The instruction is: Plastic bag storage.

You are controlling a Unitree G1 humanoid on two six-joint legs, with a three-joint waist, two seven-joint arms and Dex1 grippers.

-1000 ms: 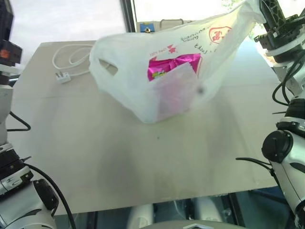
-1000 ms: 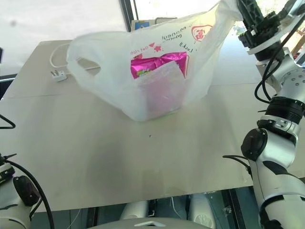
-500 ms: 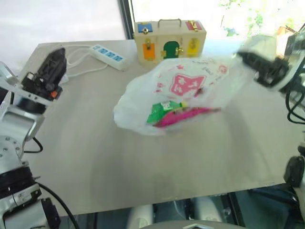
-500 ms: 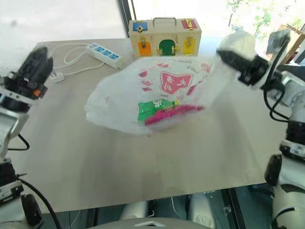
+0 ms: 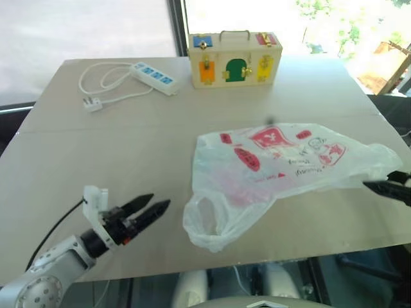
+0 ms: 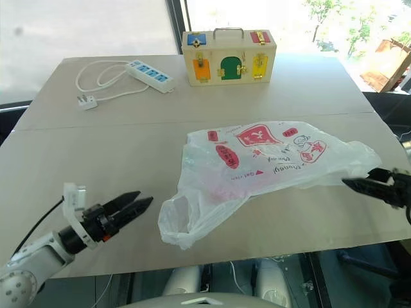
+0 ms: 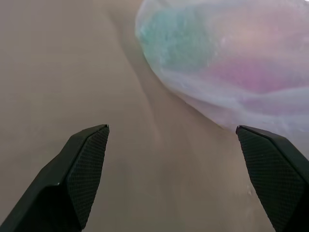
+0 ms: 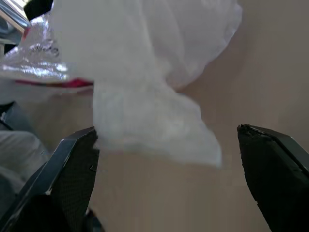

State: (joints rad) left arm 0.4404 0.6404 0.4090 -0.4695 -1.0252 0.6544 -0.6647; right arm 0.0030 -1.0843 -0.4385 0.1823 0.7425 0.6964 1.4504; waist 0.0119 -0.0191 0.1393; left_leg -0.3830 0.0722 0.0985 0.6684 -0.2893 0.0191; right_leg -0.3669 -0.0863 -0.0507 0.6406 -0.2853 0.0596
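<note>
On the beige table (image 5: 96, 147) we see the plastic bag (image 5: 282, 163) lying flat on its side toward the right, red panels up, one loop handle (image 5: 207, 221) gaping near the front edge; our left gripper (image 5: 149, 213) hovers just left of that handle, fingers apart and empty; our right gripper (image 6: 367, 186) points in from the right edge at the bag's far end, jaws spread, holding nothing; a wooden latch box (image 5: 232, 59) and a white power strip (image 5: 153, 74) sit at the back.
</note>
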